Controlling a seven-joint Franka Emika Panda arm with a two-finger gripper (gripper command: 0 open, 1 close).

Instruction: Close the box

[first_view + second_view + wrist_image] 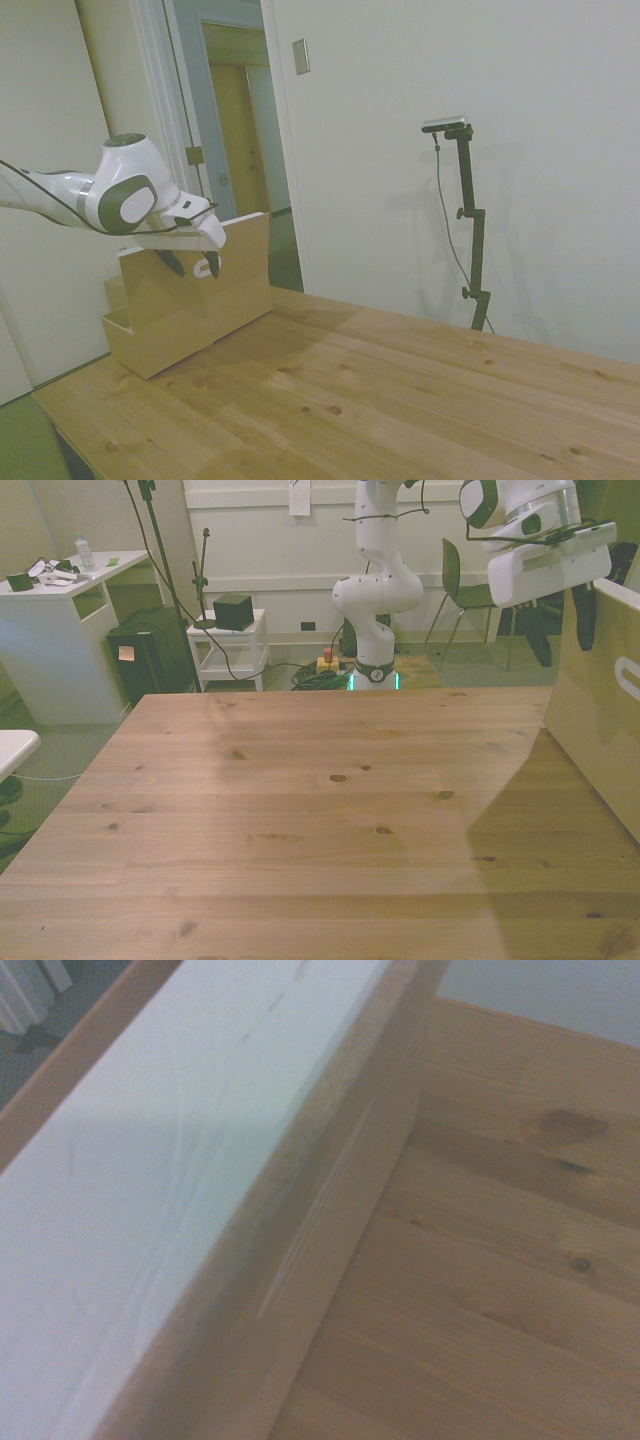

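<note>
The box (190,315) is sitting at the table's (400,400) left end in the side view, its lid (215,255) standing upright. The gripper (190,265), fingers parted and holding nothing, is hovering at the lid's top edge. The cardboard is probably light and flexible, best pushed near that edge.

The box (190,305), long and light-tan cardboard, sits at the table's edge, its lid flap (215,265) standing upright, open; its inside looks pale, though blurred.
</note>
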